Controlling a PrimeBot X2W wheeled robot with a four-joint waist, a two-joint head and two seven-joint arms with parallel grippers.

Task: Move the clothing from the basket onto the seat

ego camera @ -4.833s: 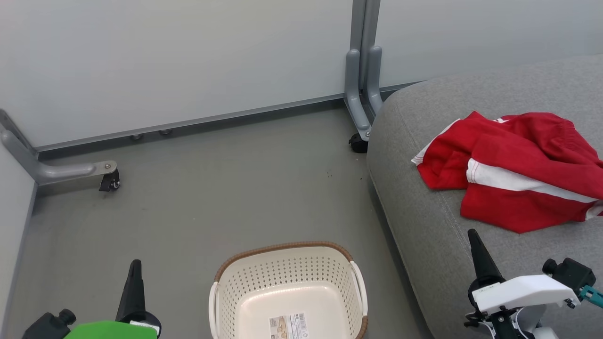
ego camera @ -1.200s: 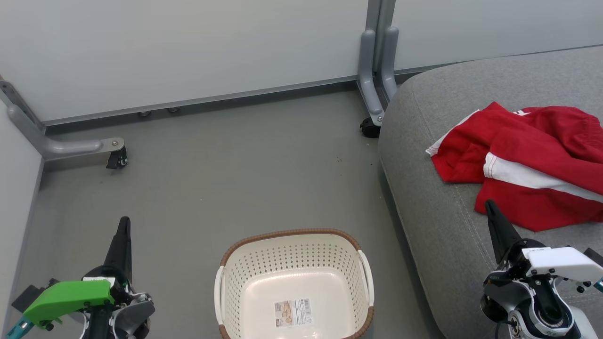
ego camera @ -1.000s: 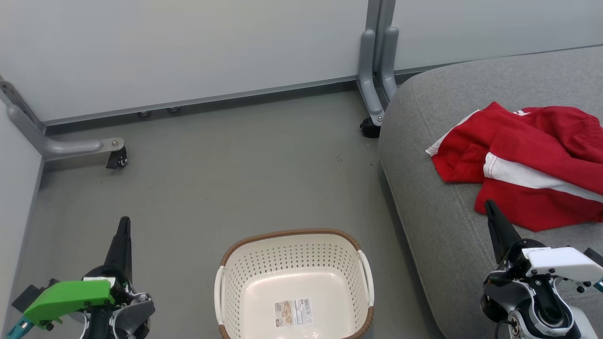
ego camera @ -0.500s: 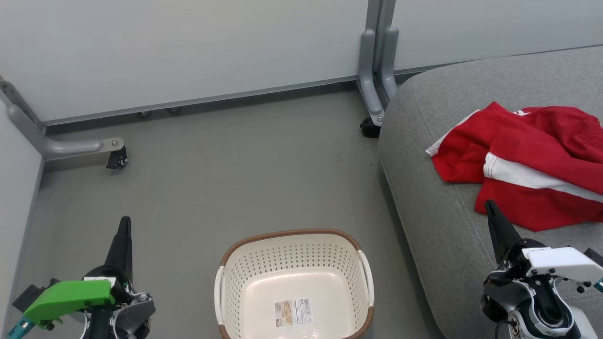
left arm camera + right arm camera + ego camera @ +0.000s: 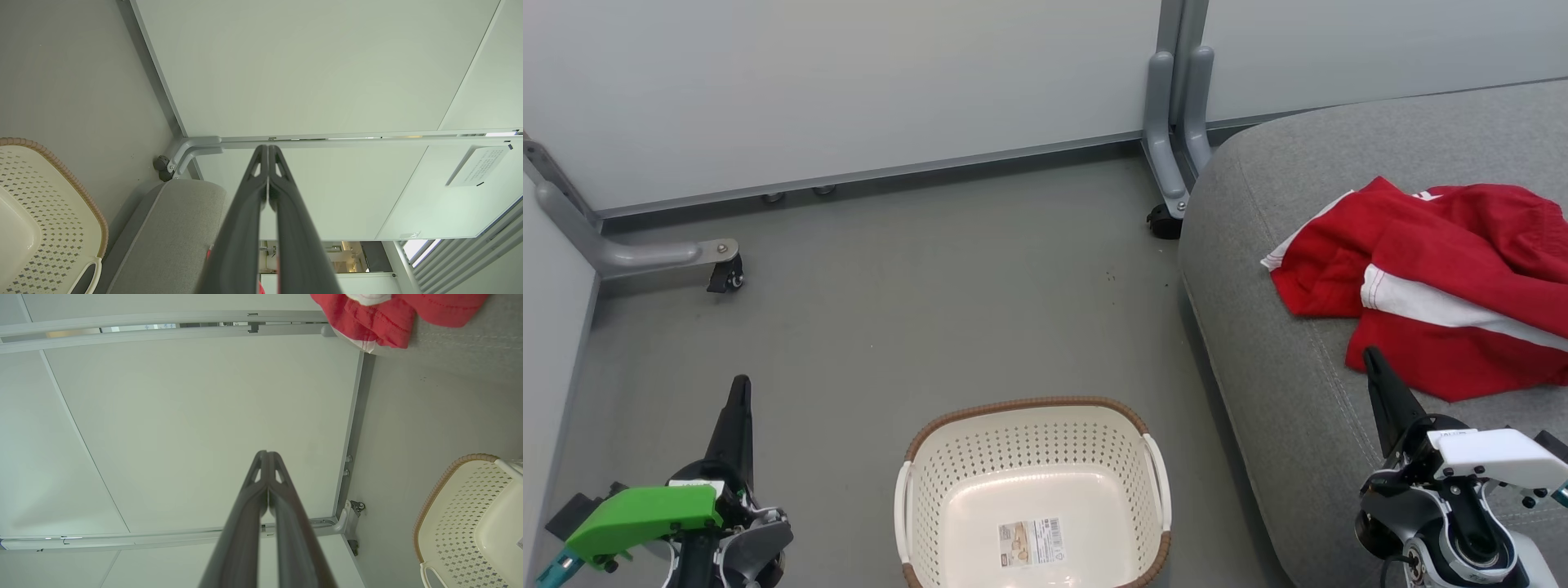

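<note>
Grey floor (image 5: 915,310), pale wall panels (image 5: 849,82) — clothing (image 5: 1445,286) on the seat (image 5: 1258,392), left pincer (image 5: 740,388) and right pincer (image 5: 1372,359) closed, empty

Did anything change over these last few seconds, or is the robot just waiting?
The whole picture slid because the view itself moved; the left gripper and right gripper came a little further up into it, shut and empty throughout. In the last second nothing moved. The clothing stayed on the seat, the basket empty.
</note>
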